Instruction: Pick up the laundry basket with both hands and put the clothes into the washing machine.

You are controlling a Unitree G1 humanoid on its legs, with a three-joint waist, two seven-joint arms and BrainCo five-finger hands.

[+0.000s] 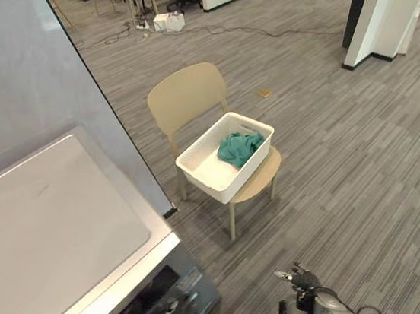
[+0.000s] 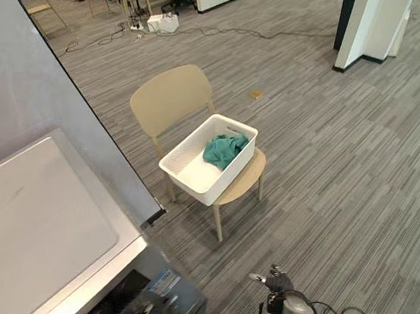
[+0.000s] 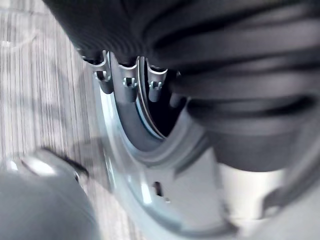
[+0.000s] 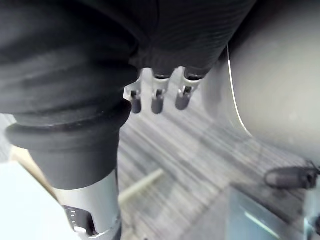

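White rectangular plastic laundry basket [image 1: 210, 171] sits on the seat of a beige wooden chair [image 1: 187, 95], set askew to the chair's back.

Left eye view: crumpled teal cloth [image 1: 238, 147] lies in the basket's right end, over the chair seat. White-topped washing machine [image 1: 49, 222] stands left of the chair, apart from it. Right hand [image 1: 309, 292] is low on the chair's near side, well apart.

Right eye view: basket on chair, cloth inside, untouched.

Left wrist view: left hand [image 3: 130, 82], fingers loose, nothing held.

Right wrist view: right hand's fingers [image 4: 157, 102] relaxed, empty, above striped grey carpet [image 4: 200, 150].
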